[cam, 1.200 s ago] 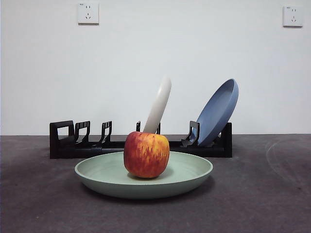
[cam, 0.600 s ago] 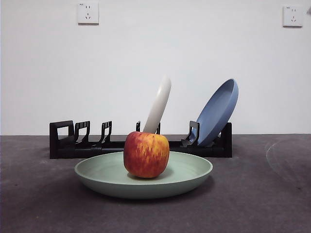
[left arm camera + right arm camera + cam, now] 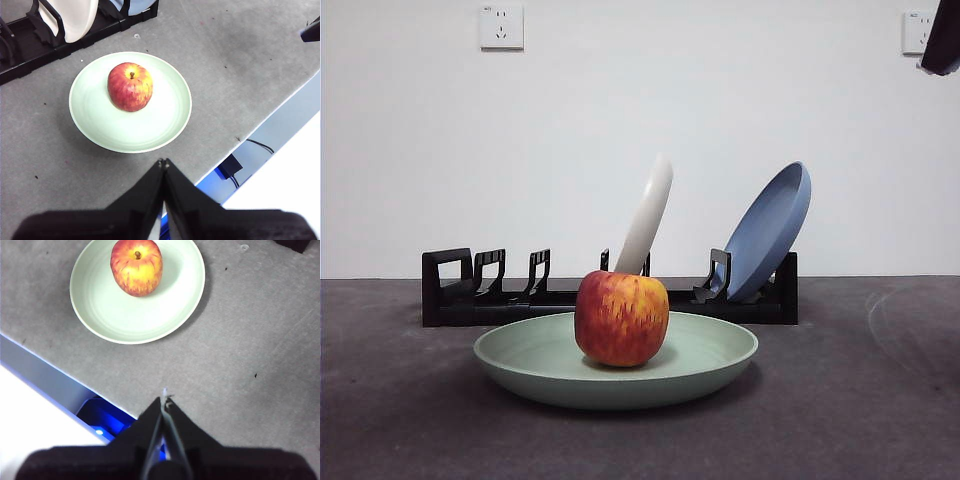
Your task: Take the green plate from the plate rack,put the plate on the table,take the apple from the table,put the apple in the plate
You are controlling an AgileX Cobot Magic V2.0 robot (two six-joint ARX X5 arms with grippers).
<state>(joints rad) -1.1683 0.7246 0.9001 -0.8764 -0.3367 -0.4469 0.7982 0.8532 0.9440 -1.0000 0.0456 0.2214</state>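
Apple (image 3: pixel 621 318) sits in green plate (image 3: pixel 720 362) on table (image 3: pixel 860 420), both grippers, left (image 3: pixel 163 163) and right (image 3: pixel 163 401), closed empty above table edge, 2 plates apparently in rack (image 3: pixel 460 290).

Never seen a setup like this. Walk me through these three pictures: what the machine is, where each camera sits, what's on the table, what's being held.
It is a two-armed table robot. One picture looks level across the table; the other two come from cameras on each wrist, looking down. The apple sits in the green plate, in front of the plate rack, which holds a cream-white plate and a blue plate. The left end effector and right end effector are both shut, empty, above the table's near edge.
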